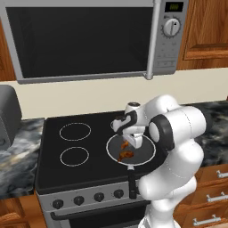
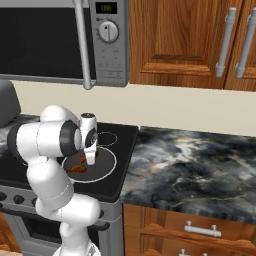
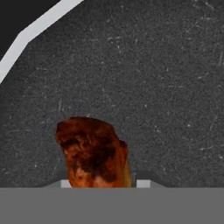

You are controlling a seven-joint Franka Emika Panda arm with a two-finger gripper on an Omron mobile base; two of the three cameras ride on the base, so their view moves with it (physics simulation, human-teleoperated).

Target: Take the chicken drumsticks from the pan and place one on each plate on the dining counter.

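Note:
The pan (image 1: 149, 156) sits on the front right burner of the black stove, its black handle pointing toward me. Two browned chicken drumsticks lie within it. One drumstick (image 1: 126, 155) rests near the pan's front. The other drumstick (image 1: 125, 144) is at my gripper (image 1: 133, 142), which reaches straight down into the pan. In the hand view this drumstick (image 3: 94, 151) fills the gap between the two tips of the gripper (image 3: 103, 183), over the pan's dark inside (image 3: 153, 78). From the right, the gripper (image 2: 90, 160) stands over the pan (image 2: 107, 162). The plates and dining counter are out of view.
A microwave (image 1: 84, 38) hangs low above the stove. White ring burners (image 1: 75, 131) mark the stove's left half. A marbled countertop (image 2: 200, 160) stretches to the right, with wooden cabinets (image 2: 175, 37) above it. A dark toaster (image 1: 6, 116) stands at the far left.

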